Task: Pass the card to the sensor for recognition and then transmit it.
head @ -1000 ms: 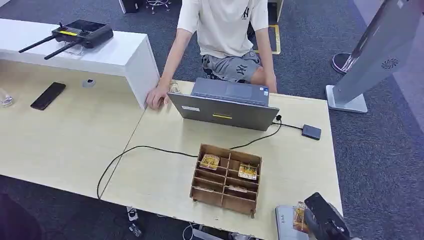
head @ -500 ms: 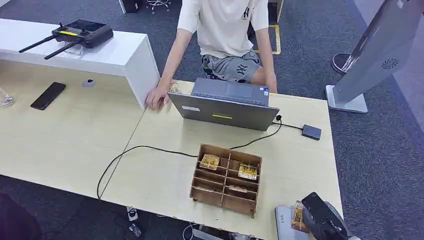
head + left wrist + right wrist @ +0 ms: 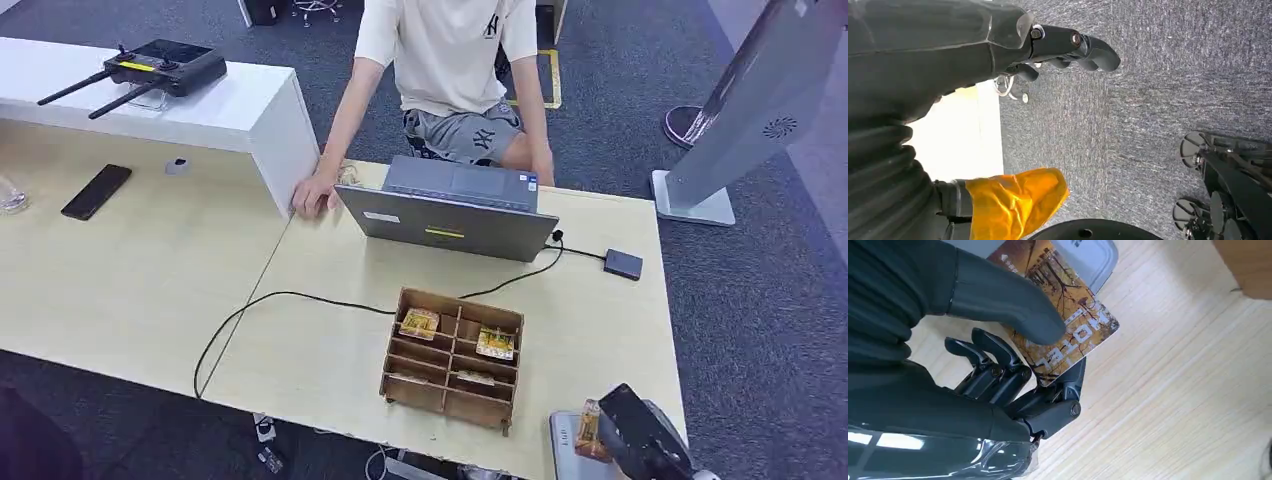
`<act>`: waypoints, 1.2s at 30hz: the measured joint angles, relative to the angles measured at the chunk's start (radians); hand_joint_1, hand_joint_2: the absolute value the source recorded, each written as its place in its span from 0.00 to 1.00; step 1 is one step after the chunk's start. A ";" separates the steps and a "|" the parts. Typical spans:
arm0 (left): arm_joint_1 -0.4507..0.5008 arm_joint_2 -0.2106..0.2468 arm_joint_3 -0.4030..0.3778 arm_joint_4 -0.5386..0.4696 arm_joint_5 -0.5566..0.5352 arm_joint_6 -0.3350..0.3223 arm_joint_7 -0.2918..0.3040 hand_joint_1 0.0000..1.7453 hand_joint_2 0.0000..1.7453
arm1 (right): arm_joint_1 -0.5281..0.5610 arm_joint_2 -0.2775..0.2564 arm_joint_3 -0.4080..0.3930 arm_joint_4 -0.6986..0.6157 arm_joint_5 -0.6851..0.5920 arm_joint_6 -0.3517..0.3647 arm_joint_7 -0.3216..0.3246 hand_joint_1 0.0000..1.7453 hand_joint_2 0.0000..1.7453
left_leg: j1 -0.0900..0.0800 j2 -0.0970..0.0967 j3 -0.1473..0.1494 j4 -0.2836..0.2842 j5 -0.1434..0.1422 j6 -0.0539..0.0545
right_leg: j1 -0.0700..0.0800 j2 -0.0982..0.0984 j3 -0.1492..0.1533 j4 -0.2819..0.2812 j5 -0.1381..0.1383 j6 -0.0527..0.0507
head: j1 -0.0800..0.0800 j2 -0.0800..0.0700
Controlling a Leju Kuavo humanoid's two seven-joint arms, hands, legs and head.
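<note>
My right hand (image 3: 645, 445) is at the table's near right corner and pinches a brown-orange hotel card (image 3: 588, 432) between thumb and fingers. In the right wrist view the thumb (image 3: 1008, 307) presses on the card (image 3: 1068, 337), which reads "HOTEL". The card hovers at the edge of a flat grey sensor pad (image 3: 563, 440), whose corner (image 3: 1088, 255) lies just behind it. My left hand (image 3: 1063, 47) hangs beside the table over the carpet, its fingers loosely curved and holding nothing.
A wooden divider box (image 3: 452, 358) with more cards (image 3: 419, 322) stands left of my right hand. Behind it a person (image 3: 450, 60) sits at an open laptop (image 3: 450, 215), cabled to a small dark box (image 3: 623, 264). The table edge (image 3: 672, 330) runs close on the right.
My right hand has shifted slightly left with the card, bringing it further over the grey pad. The person and everything else on the table are unmoved.
</note>
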State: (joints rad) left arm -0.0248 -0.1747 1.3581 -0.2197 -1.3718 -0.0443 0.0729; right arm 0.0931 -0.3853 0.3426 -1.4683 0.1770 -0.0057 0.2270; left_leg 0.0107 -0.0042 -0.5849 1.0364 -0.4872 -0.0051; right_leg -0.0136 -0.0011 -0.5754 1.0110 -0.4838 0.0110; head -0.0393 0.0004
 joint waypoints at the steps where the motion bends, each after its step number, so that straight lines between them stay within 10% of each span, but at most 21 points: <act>1: 0.000 0.000 0.000 0.000 0.000 0.000 0.000 0.00 1.00 | 0.000 -0.001 0.002 -0.003 -0.002 0.000 0.000 1.00 1.00 | 0.000 0.000 0.000 0.000 0.000 0.000 | 0.000 0.000 0.000 0.000 0.000 0.000 | 0.000 0.000; 12: 0.000 0.000 0.005 0.000 0.002 0.000 0.000 0.00 1.00 | -0.008 -0.012 0.017 -0.039 -0.062 0.021 -0.048 1.00 1.00 | 0.000 0.000 0.000 0.000 0.000 0.000 | 0.000 0.000 0.000 0.000 0.000 0.000 | 0.000 0.000; 25: -0.011 -0.001 0.005 0.000 -0.019 0.003 -0.011 0.00 1.00 | -0.091 0.075 0.010 -0.171 -0.390 0.133 -0.324 1.00 1.00 | 0.000 0.000 0.000 0.000 0.000 0.000 | 0.000 0.000 0.000 0.001 0.000 0.000 | 0.000 0.000; 36: -0.031 0.001 -0.014 0.000 -0.074 -0.006 -0.013 0.00 1.00 | -0.399 0.188 0.113 -0.167 -0.347 0.152 -0.304 1.00 1.00 | 0.000 0.001 0.000 0.000 0.002 0.000 | 0.000 0.001 0.000 0.001 0.001 0.000 | 0.000 0.000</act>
State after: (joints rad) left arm -0.0560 -0.1740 1.3443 -0.2197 -1.4462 -0.0504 0.0595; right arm -0.3064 -0.1976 0.4556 -1.6357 -0.1697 0.1465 -0.0770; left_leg 0.0109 -0.0030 -0.5845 1.0364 -0.4853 -0.0055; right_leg -0.0134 0.0002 -0.5749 1.0122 -0.4824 0.0109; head -0.0393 0.0004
